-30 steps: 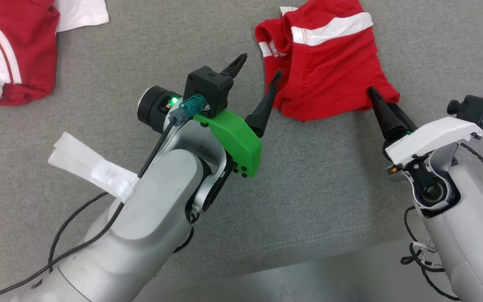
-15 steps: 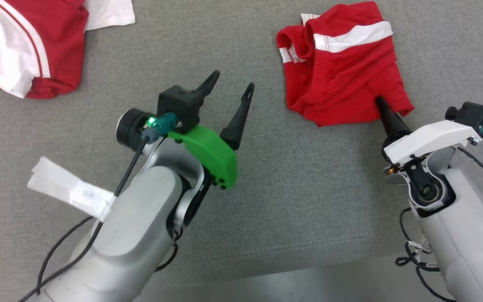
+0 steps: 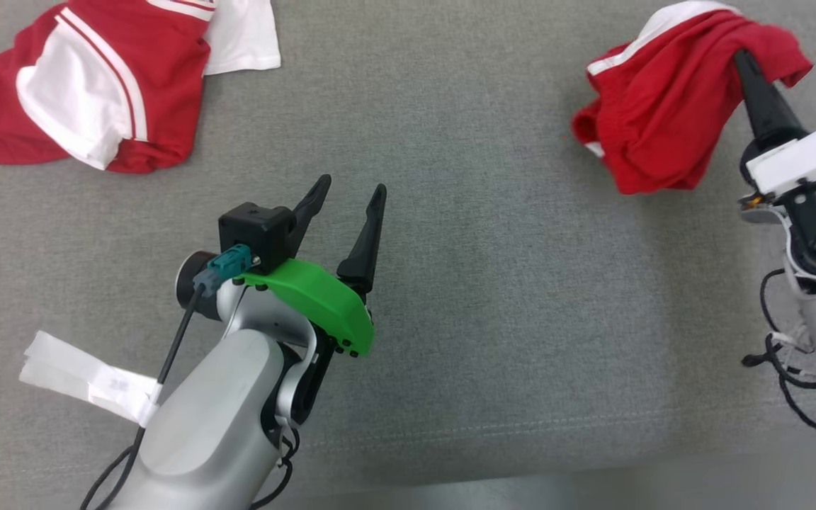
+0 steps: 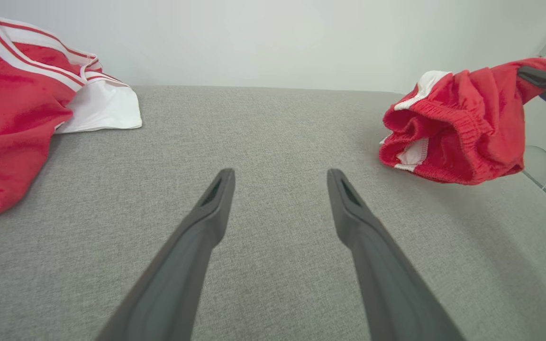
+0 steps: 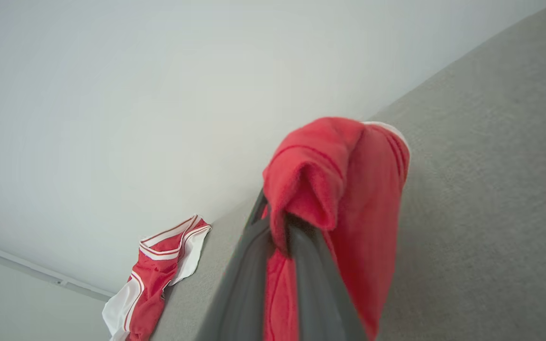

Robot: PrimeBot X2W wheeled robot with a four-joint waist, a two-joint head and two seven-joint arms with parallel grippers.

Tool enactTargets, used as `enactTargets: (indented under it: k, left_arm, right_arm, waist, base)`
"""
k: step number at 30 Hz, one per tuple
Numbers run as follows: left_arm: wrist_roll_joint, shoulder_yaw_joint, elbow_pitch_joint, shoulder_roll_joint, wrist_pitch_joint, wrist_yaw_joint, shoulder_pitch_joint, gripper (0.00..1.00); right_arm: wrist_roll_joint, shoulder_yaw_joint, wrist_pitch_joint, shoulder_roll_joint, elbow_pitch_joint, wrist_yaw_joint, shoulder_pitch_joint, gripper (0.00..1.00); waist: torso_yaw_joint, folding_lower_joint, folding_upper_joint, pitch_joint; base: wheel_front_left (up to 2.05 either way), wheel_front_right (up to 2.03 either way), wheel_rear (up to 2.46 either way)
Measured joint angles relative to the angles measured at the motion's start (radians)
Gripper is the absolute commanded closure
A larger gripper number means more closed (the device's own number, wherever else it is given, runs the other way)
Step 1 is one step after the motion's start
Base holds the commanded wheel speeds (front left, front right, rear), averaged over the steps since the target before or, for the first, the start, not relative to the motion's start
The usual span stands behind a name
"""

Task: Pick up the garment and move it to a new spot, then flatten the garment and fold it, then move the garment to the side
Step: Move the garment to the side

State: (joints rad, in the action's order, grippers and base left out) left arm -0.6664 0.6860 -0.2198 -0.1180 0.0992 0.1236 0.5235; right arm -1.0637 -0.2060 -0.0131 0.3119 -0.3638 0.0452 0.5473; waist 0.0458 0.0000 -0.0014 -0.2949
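The garment (image 3: 663, 120) is a pair of red shorts with white stripes, bunched and hanging at the upper right of the head view. My right gripper (image 3: 742, 58) is shut on a fold of its cloth and holds it above the grey cloth surface (image 3: 493, 283). In the right wrist view the garment (image 5: 349, 180) drapes over my shut right gripper (image 5: 277, 222). My left gripper (image 3: 351, 185) stands open and holds nothing over the middle of the surface. From the left wrist, the left gripper (image 4: 280, 174) points across bare cloth, with the garment (image 4: 462, 132) off to the right.
A second red and white garment (image 3: 96, 106) lies crumpled at the far left, also seen as a red and white garment (image 4: 12, 118) from the left wrist. A white tag (image 3: 82, 375) hangs from the left arm's cable. A pale wall (image 4: 273, 42) rises behind the surface.
My right gripper has shut on the garment's edge and lifted it off the surface, bunching the cloth. The head camera has shifted. The left gripper stays open.
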Motion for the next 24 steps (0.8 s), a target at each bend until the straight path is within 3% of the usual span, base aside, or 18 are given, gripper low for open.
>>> enactTargets:
  k: [4,10,14,19,24]
  left_arm:
    - [-0.007,-0.002,0.014,0.008,0.009,0.0,-0.012,0.0]
    - [-0.008,0.005,0.044,0.018,0.007,0.0,-0.014,0.0]
    - [-0.008,0.022,0.053,0.035,0.007,0.0,-0.014,0.0]
    - [-0.008,0.029,0.058,0.042,0.006,0.0,-0.014,0.0]
    - [-0.008,0.034,0.058,0.046,0.006,0.0,-0.015,0.0]
  right_arm:
    - [-0.004,-0.007,-0.077,0.031,0.022,-0.005,0.018,1.0]
    - [-0.003,-0.028,-0.202,0.1,0.033,-0.066,0.084,1.0]
    - [-0.022,-0.024,-0.274,0.113,0.041,-0.093,0.164,1.0]
    - [-0.053,-0.044,-0.367,0.101,0.062,-0.11,0.284,1.0]
    - [-0.126,-0.059,-0.438,0.02,0.065,-0.134,0.345,1.0]
  waist:
    - [0.021,0.0,0.0,0.019]
    - [0.058,0.0,0.0,0.023]
    - [0.094,0.0,0.0,0.015]
    - [0.152,0.0,0.0,0.002]
    - [0.217,0.0,0.0,-0.01]
  base:
    - [0.0,0.0,0.0]
    - [0.0,0.0,0.0]
    - [0.0,0.0,0.0]
    - [0.0,0.0,0.0]
    - [0.0,0.0,0.0]
